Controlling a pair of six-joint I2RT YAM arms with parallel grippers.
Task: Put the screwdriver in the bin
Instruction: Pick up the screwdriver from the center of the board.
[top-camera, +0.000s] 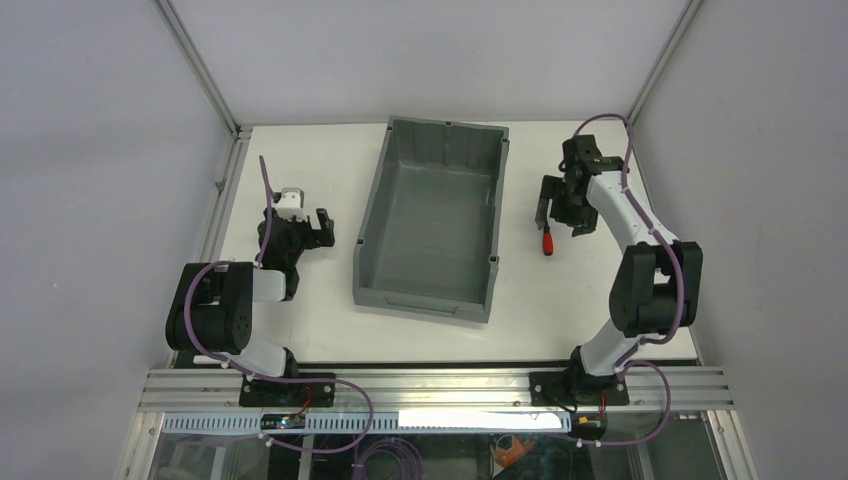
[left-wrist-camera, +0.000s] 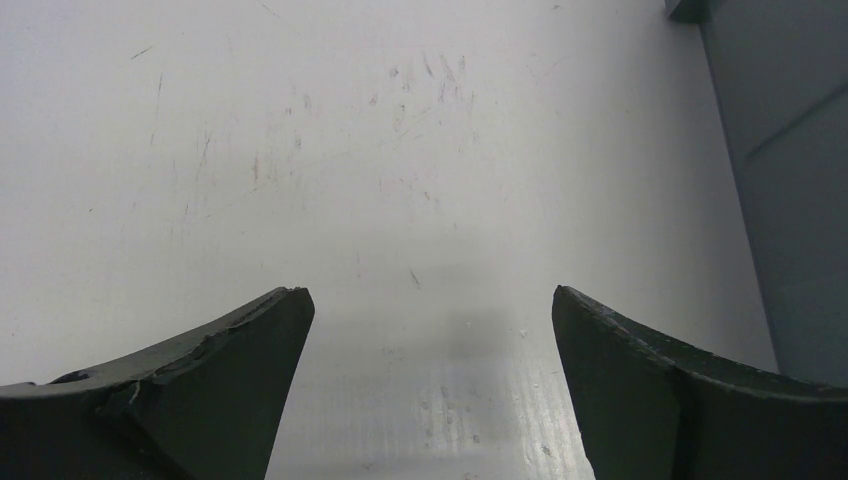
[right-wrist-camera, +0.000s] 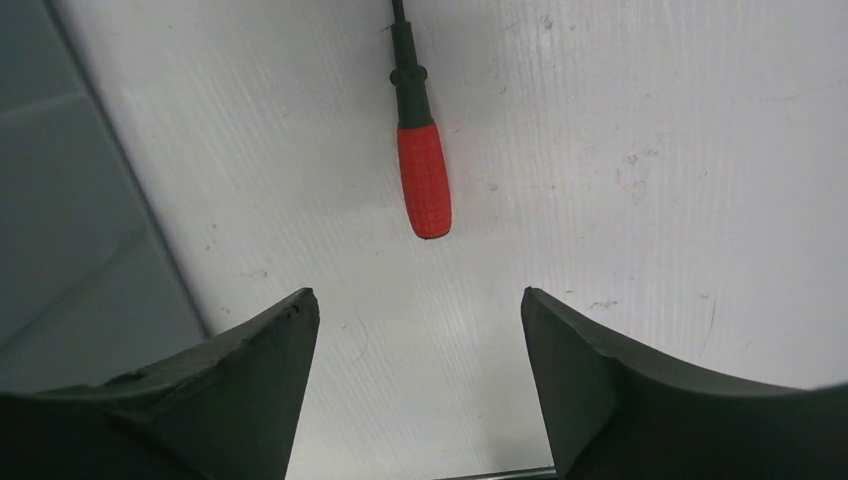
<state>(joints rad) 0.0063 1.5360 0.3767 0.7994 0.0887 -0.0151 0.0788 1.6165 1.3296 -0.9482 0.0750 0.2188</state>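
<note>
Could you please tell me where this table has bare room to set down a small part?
The widest bare patch lies between the bin's front lip and the arm bases. Another lies left of the bin, beyond the left arm's fingers. It is crowded right of the bin, where the screwdriver lies by the right arm's fingers.

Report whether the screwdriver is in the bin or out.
Out: the screwdriver lies on the white table, right of the bin, apart from its wall.
</note>
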